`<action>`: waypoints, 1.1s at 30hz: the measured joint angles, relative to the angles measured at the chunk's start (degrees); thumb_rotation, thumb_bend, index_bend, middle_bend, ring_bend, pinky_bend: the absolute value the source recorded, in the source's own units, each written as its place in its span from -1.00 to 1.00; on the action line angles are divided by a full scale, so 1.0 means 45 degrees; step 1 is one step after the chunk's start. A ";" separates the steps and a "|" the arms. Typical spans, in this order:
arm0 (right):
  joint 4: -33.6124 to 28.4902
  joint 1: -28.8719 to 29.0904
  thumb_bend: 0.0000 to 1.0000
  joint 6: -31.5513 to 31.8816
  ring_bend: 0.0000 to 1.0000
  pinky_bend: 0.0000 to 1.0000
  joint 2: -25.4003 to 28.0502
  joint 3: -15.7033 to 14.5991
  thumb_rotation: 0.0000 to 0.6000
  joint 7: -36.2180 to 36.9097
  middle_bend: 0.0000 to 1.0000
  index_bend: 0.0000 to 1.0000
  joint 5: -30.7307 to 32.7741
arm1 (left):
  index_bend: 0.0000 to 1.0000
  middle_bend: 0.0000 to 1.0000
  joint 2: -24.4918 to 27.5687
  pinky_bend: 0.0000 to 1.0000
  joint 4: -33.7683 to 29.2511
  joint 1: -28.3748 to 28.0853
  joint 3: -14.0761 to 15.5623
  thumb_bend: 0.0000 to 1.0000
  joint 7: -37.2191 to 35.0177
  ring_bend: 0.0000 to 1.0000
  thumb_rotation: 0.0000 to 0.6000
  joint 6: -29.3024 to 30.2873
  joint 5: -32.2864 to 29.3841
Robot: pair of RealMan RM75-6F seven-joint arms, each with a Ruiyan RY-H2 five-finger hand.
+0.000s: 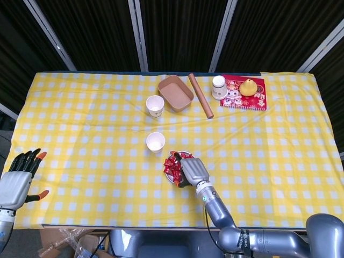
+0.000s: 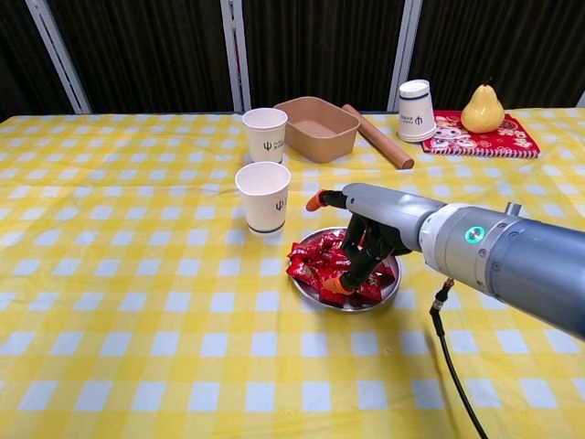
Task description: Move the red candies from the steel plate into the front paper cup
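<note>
The right hand (image 2: pixel 366 233) is showing a smooth silver-grey shell over its back, with black fingers (image 2: pixel 352 265) running down to orange tips. Behind it the right arm (image 2: pixel 494 265) is widening into a rounded, silver-grey metallic sleeve, where a small green ring light (image 2: pixel 473 235) is glowing. A thin black cable (image 2: pixel 448 357) is hanging from the underside of the forearm and trailing toward the lower edge of the chest view. In the head view, the left hand (image 1: pixel 15 180) is presenting the same scheme: a pale grey palm shell, black fingers and orange tips, though its wrist is sitting too near the frame edge to make out clearly.
</note>
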 measured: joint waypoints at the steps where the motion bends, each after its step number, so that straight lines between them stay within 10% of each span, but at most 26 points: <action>1: 0.0064 0.0029 -0.39 -0.0019 1.00 0.90 -0.0012 -0.0025 1.00 0.0085 0.74 -0.76 0.0036 | -1.00 -1.00 -0.0001 -1.00 -0.0001 0.0000 0.0002 -1.00 0.0002 -1.00 1.00 -0.0003 -0.0004; 33: 0.1913 0.0732 -0.39 -0.0477 1.00 0.90 -0.0526 -0.0554 1.00 0.1212 0.74 -0.61 0.0913 | -1.00 -1.00 -0.0015 -1.00 -0.0010 -0.0015 0.0006 -1.00 -0.0001 -1.00 1.00 0.0009 -0.0040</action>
